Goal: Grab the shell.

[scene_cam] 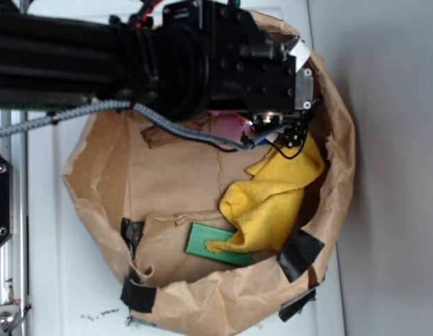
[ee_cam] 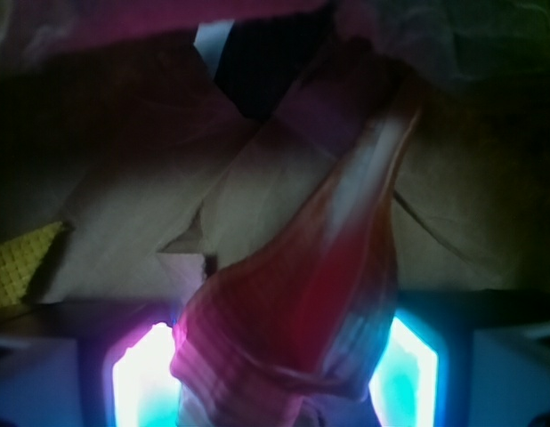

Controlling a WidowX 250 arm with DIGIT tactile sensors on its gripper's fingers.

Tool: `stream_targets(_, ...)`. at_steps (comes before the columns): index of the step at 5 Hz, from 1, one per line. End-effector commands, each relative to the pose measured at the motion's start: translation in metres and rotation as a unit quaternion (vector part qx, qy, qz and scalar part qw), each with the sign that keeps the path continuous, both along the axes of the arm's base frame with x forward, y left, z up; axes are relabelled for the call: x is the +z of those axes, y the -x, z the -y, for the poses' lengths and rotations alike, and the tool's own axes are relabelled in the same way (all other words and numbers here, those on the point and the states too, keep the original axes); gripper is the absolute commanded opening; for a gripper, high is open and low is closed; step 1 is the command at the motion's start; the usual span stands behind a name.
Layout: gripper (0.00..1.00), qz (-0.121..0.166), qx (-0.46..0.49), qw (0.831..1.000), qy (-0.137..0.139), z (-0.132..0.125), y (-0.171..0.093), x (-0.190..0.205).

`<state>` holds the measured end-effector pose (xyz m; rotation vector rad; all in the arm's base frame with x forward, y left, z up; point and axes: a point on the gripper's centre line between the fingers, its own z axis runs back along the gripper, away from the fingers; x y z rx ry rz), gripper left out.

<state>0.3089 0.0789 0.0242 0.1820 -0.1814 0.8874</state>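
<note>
Wrist view shows the shell seated between the pincer fingers, apparently clamped; keep a firm squeeze and lift straight, slowly.

A white table carries a brown paper bag, apparently taped with black strips

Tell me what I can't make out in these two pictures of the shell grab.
- Exterior view: the shell is hidden under the arm, and the tool too.
- Wrist view: the shell fills the frame between two glowing pads; its lower end is cut off by the bottom edge, so contact cannot be confirmed.
- Wrist view: dim, coloured light hides the shell's true colours.
- Exterior view: the green block is partly covered by the yellow cloth.
</note>
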Motion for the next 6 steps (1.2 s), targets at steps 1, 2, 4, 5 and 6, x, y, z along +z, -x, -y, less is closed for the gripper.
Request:
stream_targets(1, 0.0, 0.04, -0.02, 0.999, 0.026, -0.004, 0.014, 0.035)
stream_targets(2, 0.0, 0.041, -0.057, 0.994, 0.086, 0.0, 0.03, 0.072)
stream_targets(4, 0.0, 0.018, -0.221, 0.973, 0.057, 0.033, 0.063, 0.138)
stream_targets(5, 0.0, 0.04, -0.332, 0.941, 0.054, 0.052, 0.071, 0.15)
stream_targets(6, 0.0, 0.054, -0.367, 0.928, 0.028, 0.066, 0.075, 0.162)
